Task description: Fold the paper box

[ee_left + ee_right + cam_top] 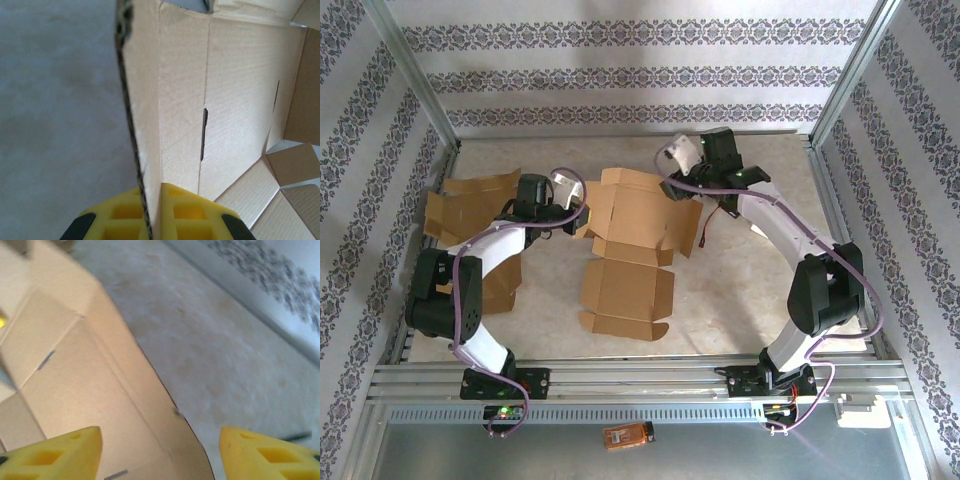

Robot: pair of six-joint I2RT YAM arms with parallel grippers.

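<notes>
Yellow fingers (185, 212) of the left gripper (150, 222) clamp a raised side wall of the paper box (625, 285), which lies partly unfolded on the table (740, 285). At the box's far right edge, the right gripper (162, 460) stands with jaws apart, apparently touching nothing.

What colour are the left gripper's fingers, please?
The fingers are yellow, clearest in the left wrist view.

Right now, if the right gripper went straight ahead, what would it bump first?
Probably the paper box: its edge lies between the right gripper's open jaws. Depth is unclear; bare table lies beyond.
</notes>
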